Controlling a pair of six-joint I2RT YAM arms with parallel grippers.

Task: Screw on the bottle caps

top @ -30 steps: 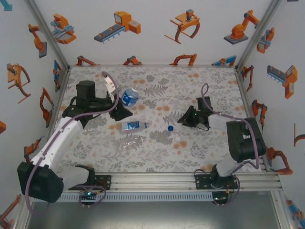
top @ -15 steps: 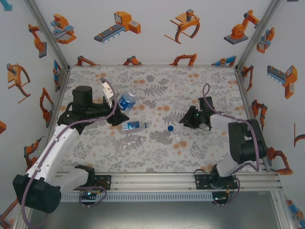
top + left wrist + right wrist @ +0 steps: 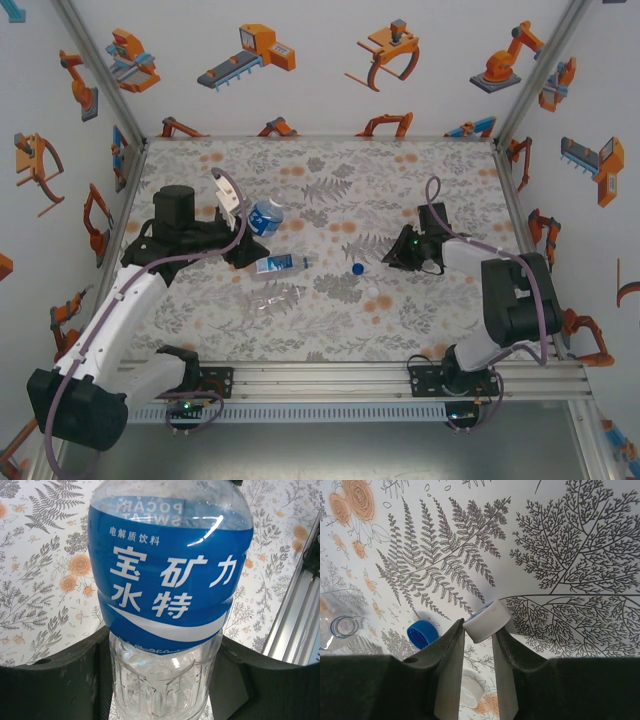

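My left gripper (image 3: 243, 238) is shut on a blue-labelled bottle (image 3: 263, 216), gripping its clear ribbed part (image 3: 162, 680) just past the label (image 3: 170, 580). A second labelled bottle (image 3: 278, 263) lies on the mat beside it, and a clear unlabelled bottle (image 3: 275, 297) lies nearer the front. My right gripper (image 3: 392, 256) pinches a white cap (image 3: 486, 621) at its fingertips, just above the mat. A blue cap (image 3: 357, 268) (image 3: 422, 633) and another white cap (image 3: 371, 290) (image 3: 470, 690) rest on the mat close to that gripper. An open bottle mouth (image 3: 342, 626) shows at the left edge of the right wrist view.
The flower-printed mat (image 3: 330, 190) covers the table between white walls. An aluminium rail (image 3: 330, 378) runs along the near edge by both arm bases. The back half of the mat holds no objects.
The left gripper has carried its bottle slightly toward the front left. The right arm has drawn back a little with the white cap still in its fingers.
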